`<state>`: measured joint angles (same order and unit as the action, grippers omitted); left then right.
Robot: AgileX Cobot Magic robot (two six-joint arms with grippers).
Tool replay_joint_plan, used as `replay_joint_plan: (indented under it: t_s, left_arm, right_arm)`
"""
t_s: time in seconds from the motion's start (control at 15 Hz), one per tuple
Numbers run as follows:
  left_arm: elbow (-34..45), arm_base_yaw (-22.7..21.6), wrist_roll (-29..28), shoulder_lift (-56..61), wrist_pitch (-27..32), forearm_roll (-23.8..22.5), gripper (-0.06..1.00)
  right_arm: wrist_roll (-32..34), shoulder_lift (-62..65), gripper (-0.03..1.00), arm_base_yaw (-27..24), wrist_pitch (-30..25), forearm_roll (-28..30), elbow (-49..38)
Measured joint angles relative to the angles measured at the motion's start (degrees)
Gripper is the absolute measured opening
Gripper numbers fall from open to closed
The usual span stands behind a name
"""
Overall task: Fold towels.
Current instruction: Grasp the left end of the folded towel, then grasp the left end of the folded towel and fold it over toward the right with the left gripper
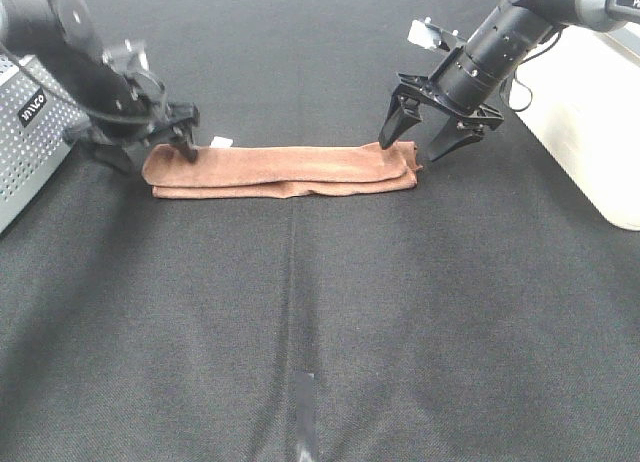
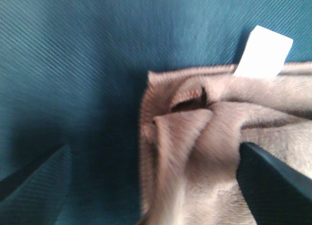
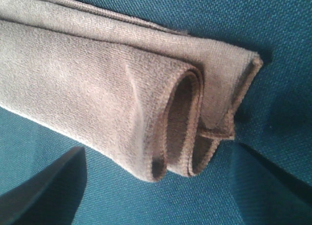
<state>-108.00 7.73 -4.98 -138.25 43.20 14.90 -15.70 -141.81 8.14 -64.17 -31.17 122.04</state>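
Both grippers stand spread, holding nothing: the left gripper straddles the tagged end of the towel, and the right gripper hovers over the other end. The towel lies as a long folded strip on the black table. A clean next fold likely means pinching every layer squarely. Only the right wrist view shows its end looped and uneven; only the left wrist view shows bunching beside the tag.

The towel is soft, napped cloth, matt, with thin stitched hems. Its tag, just beyond the left gripper, looks smooth and white. The surface under it is coarse-woven matt black fabric.
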Motion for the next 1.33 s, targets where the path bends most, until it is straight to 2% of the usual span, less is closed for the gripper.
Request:
replay_joint_plan:
  t_s: [0.07, 0.2, 0.47, 0.53, 0.6, 0.67, 0.73, 0.93, 1.07, 1.33]
  left_arm:
    - [0.0, 0.3, 0.3, -0.3, -0.1, 2.3, 0.85]
    - [0.0, 1.0, 1.4, -0.3, -1.3, 3.8, 0.78]
    - [0.0, 1.1, 1.8, -1.5, -2.3, 3.9, 0.55]
    - [0.0, 1.1, 1.8, -1.5, -2.3, 4.0, 0.45]
    - [0.0, 1.1, 1.8, -1.7, -2.3, 4.4, 0.26]
    - [-0.1, 1.3, 1.8, -1.7, -2.3, 4.5, 0.13]
    - [-0.2, 1.3, 1.8, -1.7, -2.2, 4.5, 0.06]
    - [-1.0, 1.3, 1.8, -1.7, -1.1, 4.4, 0.06]
    - [-4.5, 1.4, 1.8, -1.7, 3.4, 2.1, 0.06]
    - [-16.3, 1.5, -1.1, -1.7, 17.0, -10.6, 0.06]
  right_arm:
    - [0.0, 0.0, 0.75, 0.0, 0.3, 0.1, 0.0]
    - [0.0, 0.0, 0.75, 0.0, 0.6, 0.1, 0.0]
    - [0.0, 0.0, 0.75, 0.0, 0.6, 0.1, 0.0]
    - [0.0, 0.0, 0.75, 0.0, 0.6, 0.1, 0.0]
    - [0.0, 0.0, 0.75, 0.0, 0.6, 0.1, 0.0]
    - [0.0, 0.0, 0.75, 0.0, 0.6, 0.1, 0.0]
    - [0.1, 0.0, 0.75, 0.0, 0.6, 0.1, 0.0]
    - [1.2, 0.0, 0.75, 0.0, 0.6, 0.1, 0.0]
    - [1.2, 0.0, 0.75, 0.0, 0.6, 0.1, 0.0]
    - [1.3, 0.0, 0.75, 0.0, 0.6, 0.1, 0.0]
